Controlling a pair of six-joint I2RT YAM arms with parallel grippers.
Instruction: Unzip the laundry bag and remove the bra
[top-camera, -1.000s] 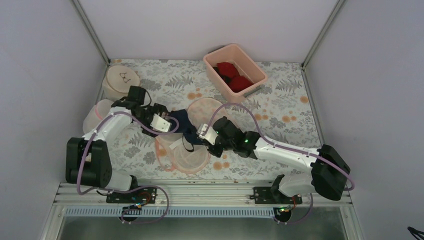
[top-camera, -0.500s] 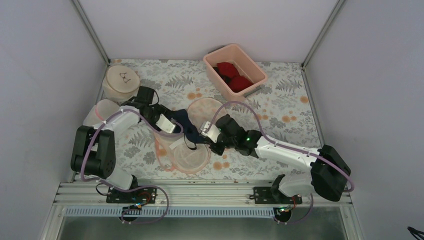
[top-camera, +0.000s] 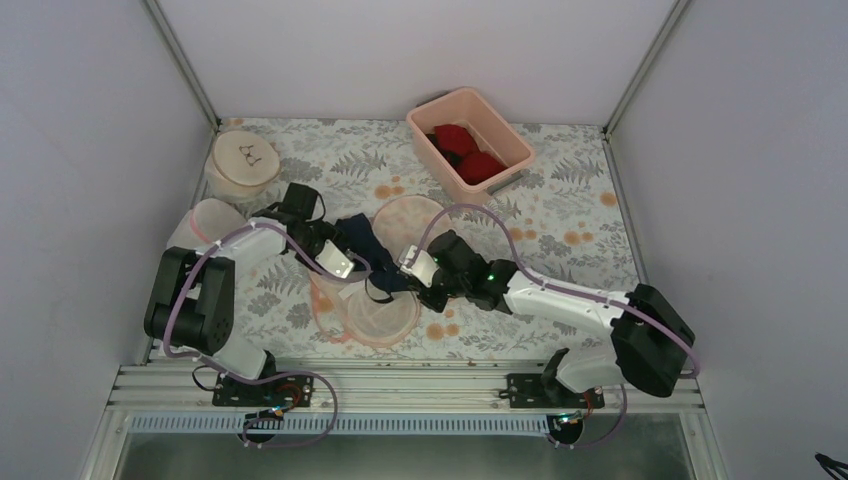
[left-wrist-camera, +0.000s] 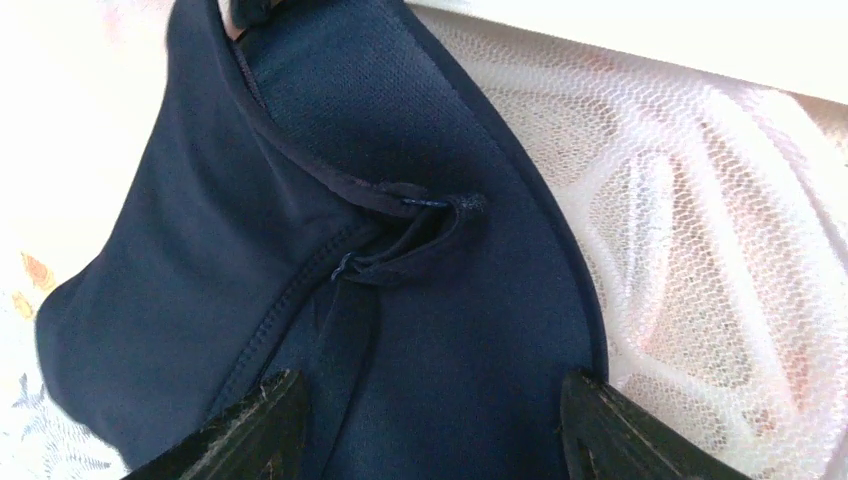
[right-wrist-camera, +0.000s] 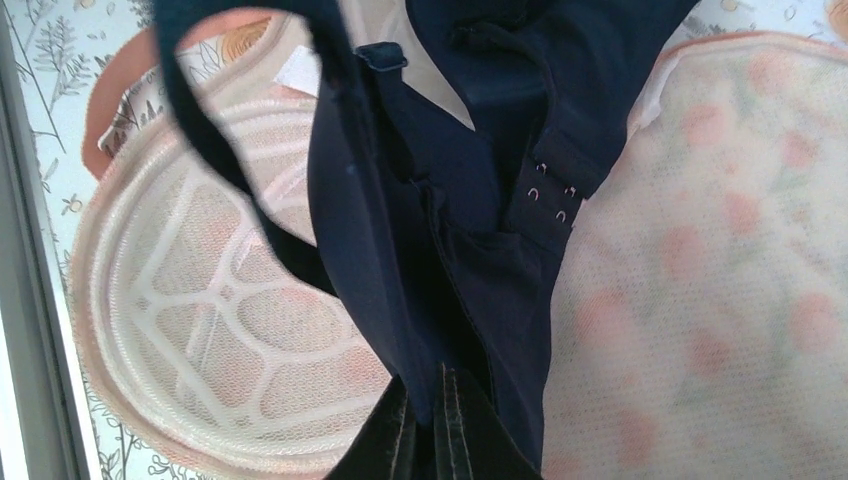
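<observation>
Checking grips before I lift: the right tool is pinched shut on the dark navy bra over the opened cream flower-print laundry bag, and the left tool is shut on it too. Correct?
No. The left tool is open: the left wrist view shows its fingers spread wide above the dark navy bra. The right tool is pinched shut on it, over the opened cream flower-print laundry bag.

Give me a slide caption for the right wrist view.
Right claw shut on the navy bra over the open laundry bag.
</observation>
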